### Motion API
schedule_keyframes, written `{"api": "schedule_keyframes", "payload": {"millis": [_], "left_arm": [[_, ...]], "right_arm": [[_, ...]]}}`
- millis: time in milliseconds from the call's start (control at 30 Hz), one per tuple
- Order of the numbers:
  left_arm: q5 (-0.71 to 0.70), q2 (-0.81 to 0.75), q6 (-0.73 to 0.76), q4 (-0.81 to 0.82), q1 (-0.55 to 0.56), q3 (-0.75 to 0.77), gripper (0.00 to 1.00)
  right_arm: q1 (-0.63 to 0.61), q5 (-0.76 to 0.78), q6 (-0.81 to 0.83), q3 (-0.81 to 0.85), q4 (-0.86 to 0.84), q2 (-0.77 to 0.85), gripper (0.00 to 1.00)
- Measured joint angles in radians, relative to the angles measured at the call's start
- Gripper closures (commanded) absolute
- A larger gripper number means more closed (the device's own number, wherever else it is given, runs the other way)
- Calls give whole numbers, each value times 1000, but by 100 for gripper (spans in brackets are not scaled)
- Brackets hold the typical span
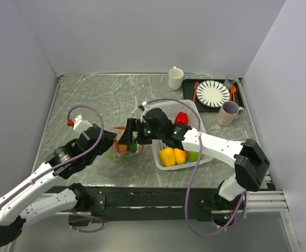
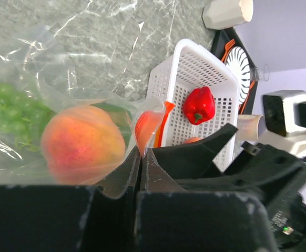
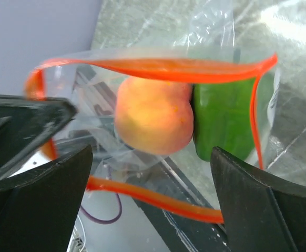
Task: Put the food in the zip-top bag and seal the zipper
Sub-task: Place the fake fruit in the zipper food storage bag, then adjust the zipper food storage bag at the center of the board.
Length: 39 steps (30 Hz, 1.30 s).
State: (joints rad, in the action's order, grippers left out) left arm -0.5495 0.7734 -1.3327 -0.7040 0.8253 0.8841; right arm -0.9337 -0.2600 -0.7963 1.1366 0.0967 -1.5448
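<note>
Progress judged about midway from the top view: zip-top bag [image 1: 120, 152] slumped on the marble table [image 1: 100, 100] just left of the white mesh basket [image 1: 169, 105], green and orange showing through the film. Left in the basket: a red pepper [image 1: 181, 118], a yellow pepper [image 1: 167, 156], an orange piece [image 1: 180, 156] and a green piece [image 1: 194, 156]. Left gripper [image 1: 113, 143] at the bag's near-left side, right gripper [image 1: 131, 132] at its mouth, between bag and basket; jaw states not readable from up here. Left wrist view: left gripper [image 2: 140, 160] pinched fully closed on a fold of the bag's film close to the mouth, propping it up. Peach [image 2: 79, 144] inside, pressed against the clear wall just beside the fingers. Knobbly green cluster [image 2: 8, 107] deeper in, grapes by the look. Zipper [image 2: 164, 123] a thin orange-red strip at the edge nearest the basket. Right wrist view: right gripper [image 3: 152, 157] spread wide, nothing between its fingers [image 3: 258, 210], hovering at the mouth and looking straight in. Zipper [image 3: 158, 68] unsealed, its two strips bowed well apart into a broad loop. Peach [image 3: 153, 115] and a green pepper [image 3: 224, 126] side by side and touching near the mouth of the bag. Film soft, clear, heavily wrinkled, glare in places; likely to sag shut if released. Remaining, by this reading: four basket pieces to move across, then the strips to press together along the whole mouth.
</note>
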Motion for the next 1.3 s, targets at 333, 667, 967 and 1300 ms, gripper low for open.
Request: {"api": "schedule_keyframes", "payload": {"millis": [333, 667, 967, 1300], "left_arm": [[-6, -17, 0, -3, -2, -17, 99], [-24, -70, 2, -5, -2, -26, 99], [-25, -90, 2, -6, -2, -26, 99], [-25, -89, 3, -23, -2, -26, 99]], "right_arm": [[0, 125, 13, 0, 79, 113, 0], [9, 262, 21, -42, 168, 254, 3], [11, 230, 6, -50, 210, 76, 55], [8, 237, 33, 26, 270, -11, 100]]}}
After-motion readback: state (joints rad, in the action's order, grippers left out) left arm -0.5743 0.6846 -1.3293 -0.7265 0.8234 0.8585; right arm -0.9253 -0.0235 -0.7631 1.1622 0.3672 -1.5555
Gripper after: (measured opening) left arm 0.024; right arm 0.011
